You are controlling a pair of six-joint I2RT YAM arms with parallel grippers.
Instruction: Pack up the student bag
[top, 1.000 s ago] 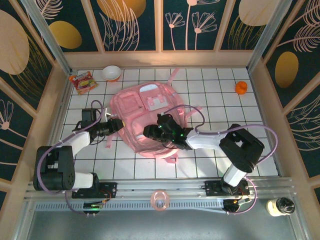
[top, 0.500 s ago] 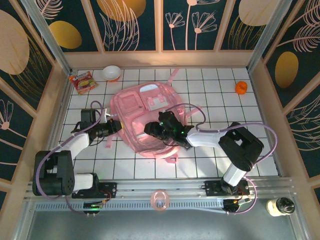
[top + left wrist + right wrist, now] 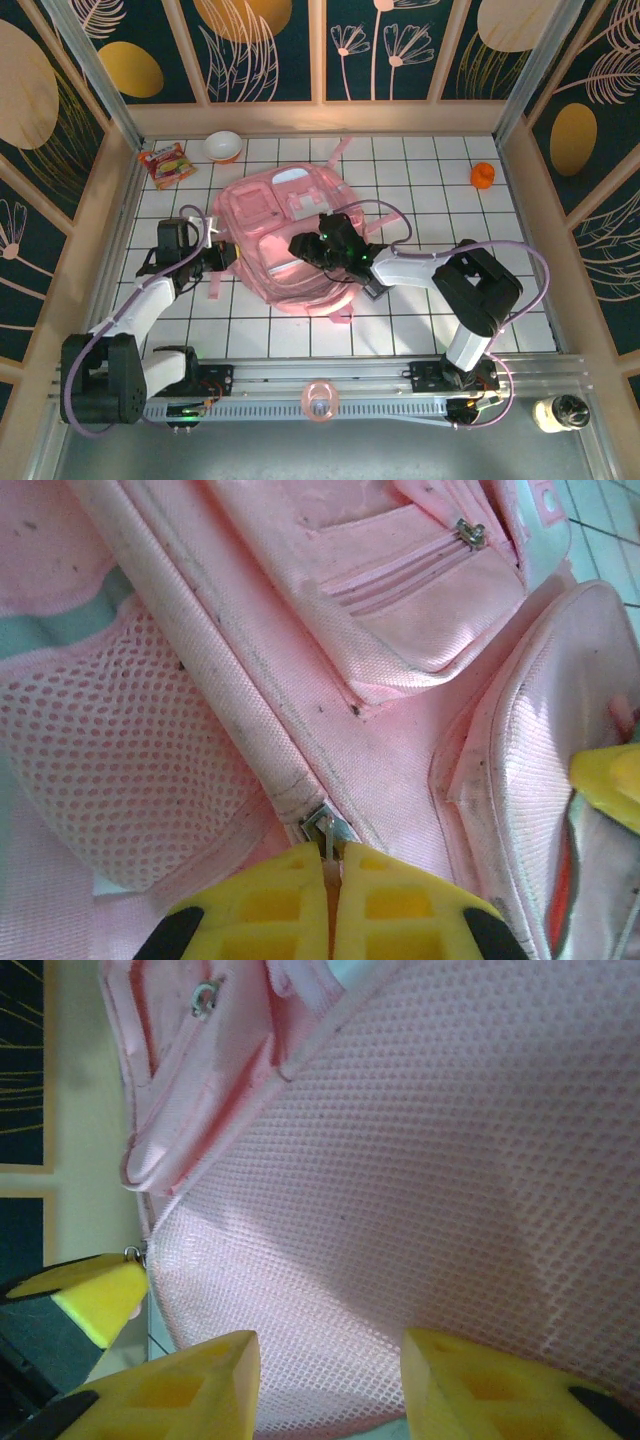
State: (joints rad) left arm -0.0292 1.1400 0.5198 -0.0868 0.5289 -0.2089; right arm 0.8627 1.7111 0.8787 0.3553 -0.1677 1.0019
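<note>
1. Left fingers [image 3: 333,895] are pressed together on a small metal zipper pull [image 3: 325,838], at the end of a long zip seam beside a mesh pocket [image 3: 120,760].
2. Right fingers [image 3: 303,246] stand apart over a panel of pink mesh. Whether they touch the fabric cannot be told.
3. The pink backpack [image 3: 270,215] lies flat on the white tiled surface [image 3: 450,200], around the middle and a little toward the left and far edges. The left fingers [image 3: 228,250] meet it at its left side and the right fingers sit on top of it.
4. A purple cable [image 3: 372,213] from the right arm loops over the right part of the backpack.
5. A pink strap [image 3: 215,285] trails onto the tiles just near of the left fingers, and another sticks out past the backpack's far side.
6. A white bowl [image 3: 223,146] sits at the far edge, left of the backpack. A snack packet [image 3: 165,163] lies in the far left corner.
7. A small orange thing [image 3: 483,176] rests near the far right corner, well apart from the backpack.
8. A pink ring [image 3: 320,400] lies on the metal rail at the near edge, between the two arm bases.
</note>
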